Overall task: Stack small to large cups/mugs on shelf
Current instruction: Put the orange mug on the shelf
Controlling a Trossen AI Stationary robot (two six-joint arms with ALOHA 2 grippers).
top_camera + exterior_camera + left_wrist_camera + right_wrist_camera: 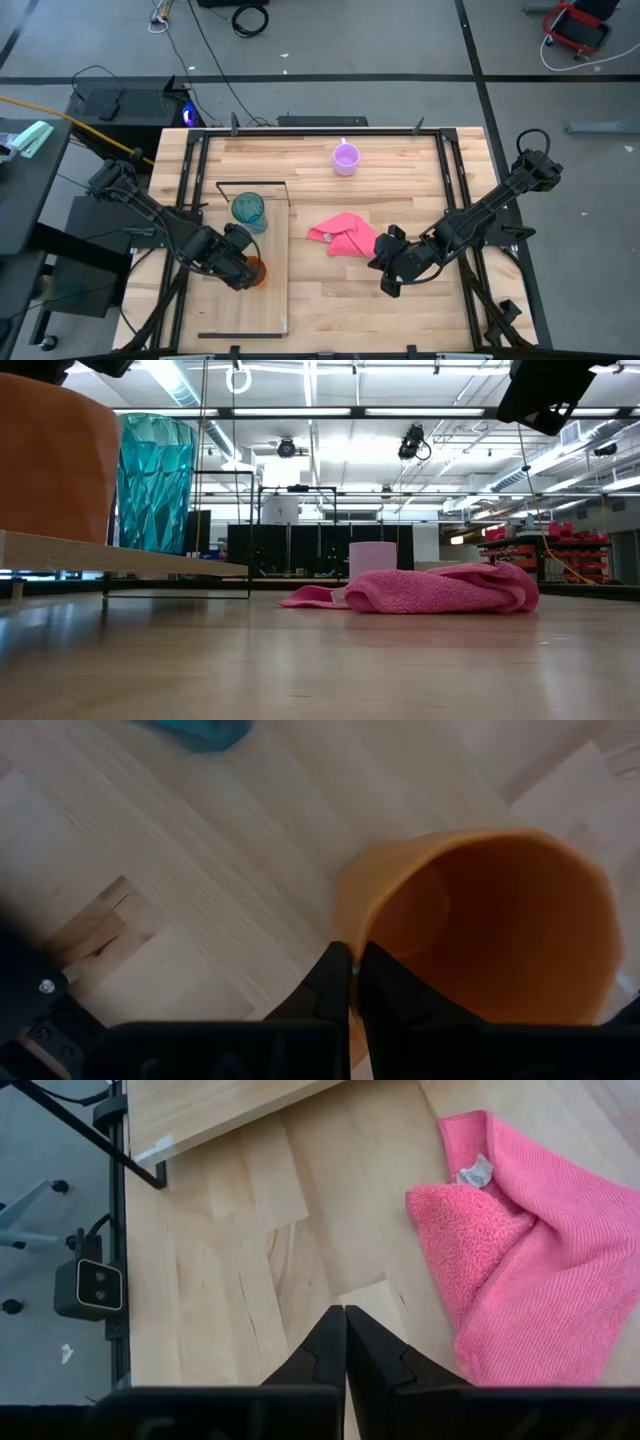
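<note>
Orange mug [256,271] stands on the shelf [270,300], rim pinched by the left gripper [243,270]; teal tumbler [248,209] lies at its twelve o'clock; right gripper [385,272] closed, empty.

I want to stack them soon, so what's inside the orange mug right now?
The orange mug looks empty; the left gripper's fingers pinch its rim. Its very bottom is hidden.

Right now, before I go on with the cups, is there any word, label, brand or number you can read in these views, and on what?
None can be read.
The white tag sewn on the pink cloth: any print too small to read.
The orange mug held by the left pincer, the teal tumbler and the lilac mug: no lettering shows.
</note>
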